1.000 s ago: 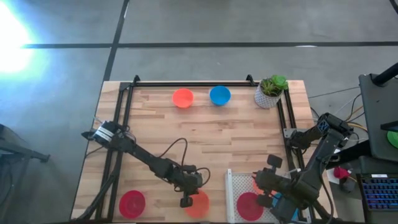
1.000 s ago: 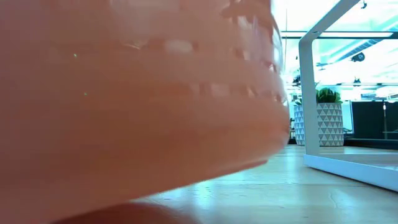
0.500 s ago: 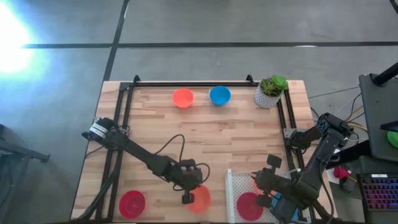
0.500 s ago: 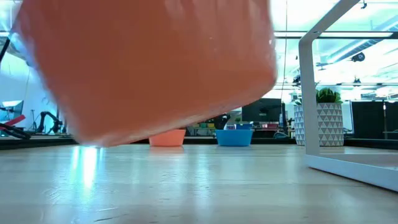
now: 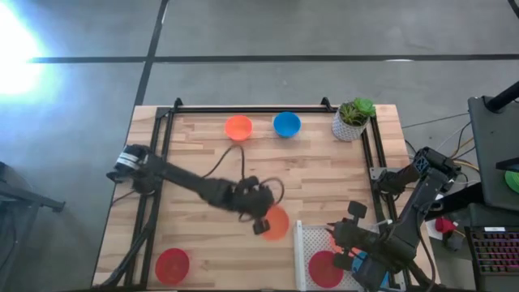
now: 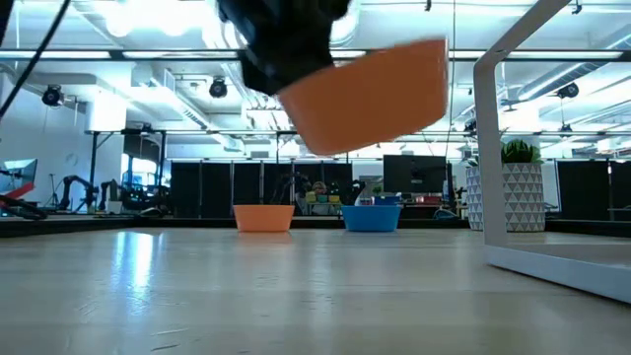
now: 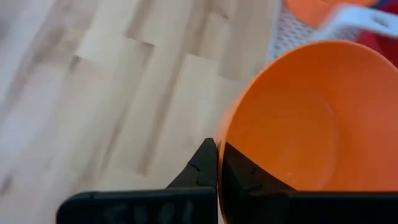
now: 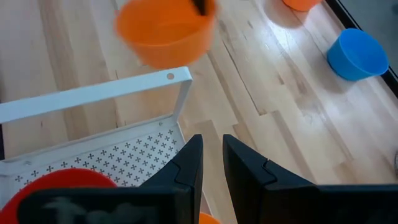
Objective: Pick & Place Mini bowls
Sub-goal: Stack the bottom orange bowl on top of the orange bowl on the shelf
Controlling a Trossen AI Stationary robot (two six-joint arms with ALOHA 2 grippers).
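By its own rim, orange bowl (image 7: 298,118), left end effector (image 5: 261,225) clamped

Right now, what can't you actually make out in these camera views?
- How far the white rack runs: the high view's bottom edge cuts it, and the right arm covers part.
- Left gripper's hold on the orange bowl: only the rim pinch shows.
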